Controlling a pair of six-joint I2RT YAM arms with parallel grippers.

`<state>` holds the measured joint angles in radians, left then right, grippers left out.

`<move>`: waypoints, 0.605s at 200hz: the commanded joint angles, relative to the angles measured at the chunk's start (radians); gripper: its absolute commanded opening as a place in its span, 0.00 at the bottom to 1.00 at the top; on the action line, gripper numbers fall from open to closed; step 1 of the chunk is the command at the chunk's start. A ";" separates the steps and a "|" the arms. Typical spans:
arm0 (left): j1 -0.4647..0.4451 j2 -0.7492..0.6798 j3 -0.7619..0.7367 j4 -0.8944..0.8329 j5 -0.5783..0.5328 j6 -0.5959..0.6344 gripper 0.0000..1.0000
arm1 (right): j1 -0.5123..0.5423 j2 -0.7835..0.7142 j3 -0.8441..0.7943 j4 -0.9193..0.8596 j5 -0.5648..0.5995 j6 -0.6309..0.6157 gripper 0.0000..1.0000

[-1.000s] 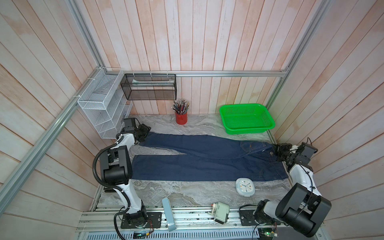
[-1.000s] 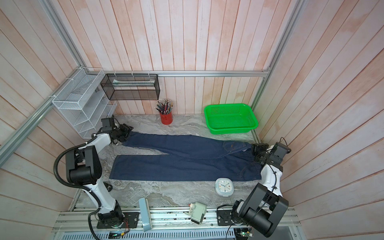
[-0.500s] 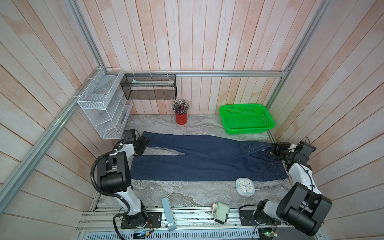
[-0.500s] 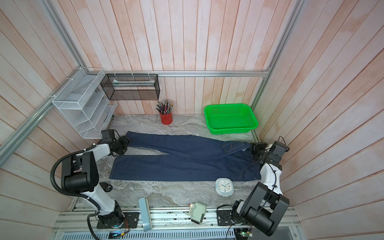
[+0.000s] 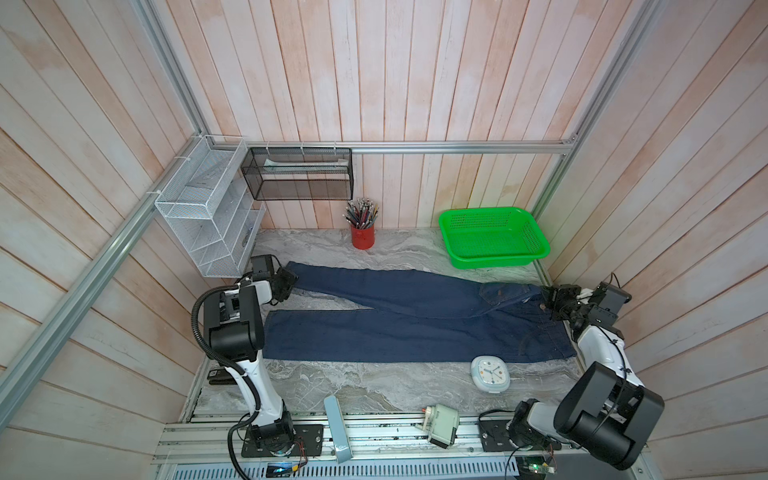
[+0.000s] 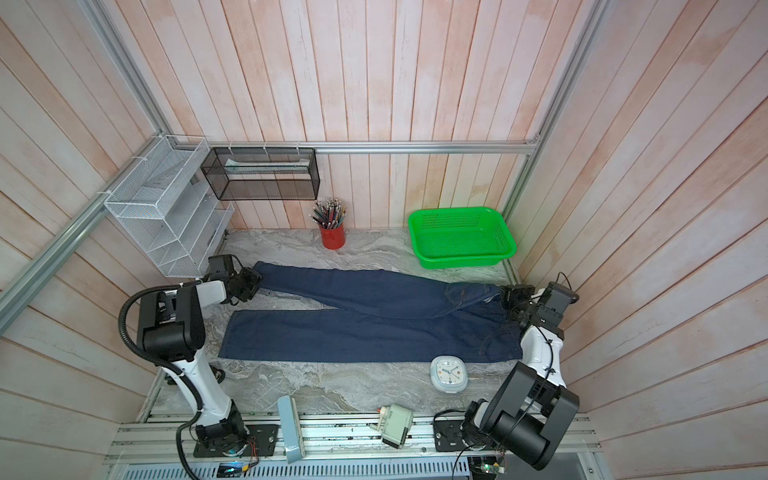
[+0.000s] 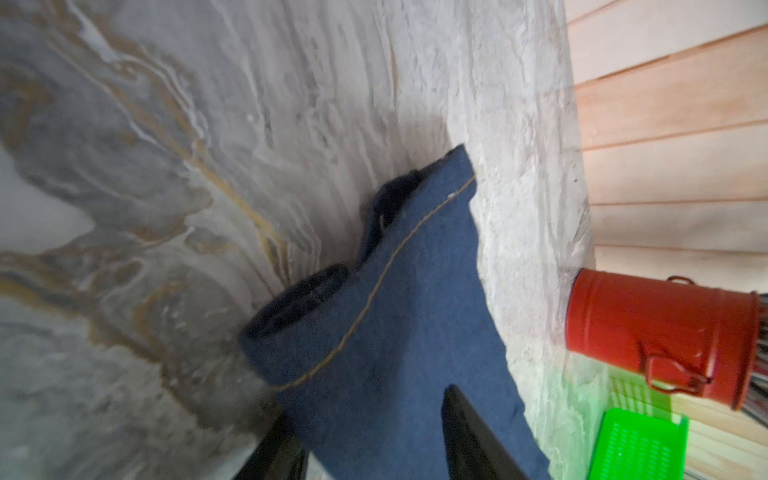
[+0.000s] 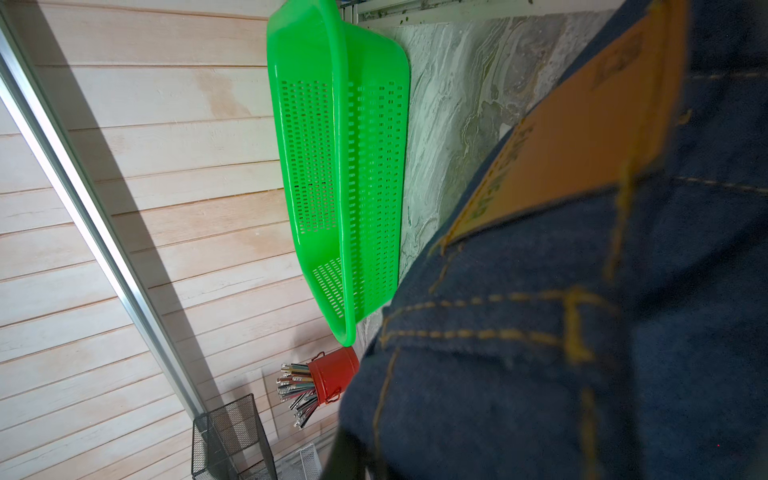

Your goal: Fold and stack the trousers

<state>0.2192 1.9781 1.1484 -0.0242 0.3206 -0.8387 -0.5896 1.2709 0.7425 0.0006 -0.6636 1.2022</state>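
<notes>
While the trousers [image 5: 415, 328] lie flat with their long axis along the bench [image 5: 374, 386], hems leftward and waist at its right edge, the left gripper [image 5: 286, 283] straddles the far leg's hem near the back-left corner; I cannot tell whether it pinches. The right gripper [image 5: 555, 301] is clamped on the waistband. Open room lies frontward, bar a clock [image 5: 490, 374].

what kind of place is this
Probably a robot lab cell dressed as a home corner: two arms bolted to a metal rail, an aluminium frame on plank walls, and props like jeans and a clock.
</notes>
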 commanded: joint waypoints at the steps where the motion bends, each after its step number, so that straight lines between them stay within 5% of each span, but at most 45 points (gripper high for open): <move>1: 0.003 0.054 0.002 -0.035 0.000 0.002 0.41 | 0.008 0.010 0.034 0.019 0.010 0.000 0.00; 40: 0.004 0.035 0.003 -0.022 0.021 0.013 0.00 | 0.015 0.011 0.038 0.021 0.017 0.005 0.00; 121: 0.069 -0.534 -0.133 -0.279 0.111 0.030 0.00 | -0.024 -0.087 0.043 -0.077 0.021 0.041 0.00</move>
<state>0.2420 1.6161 1.0538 -0.1772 0.3927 -0.8333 -0.5919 1.2392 0.7658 -0.0246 -0.6548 1.2255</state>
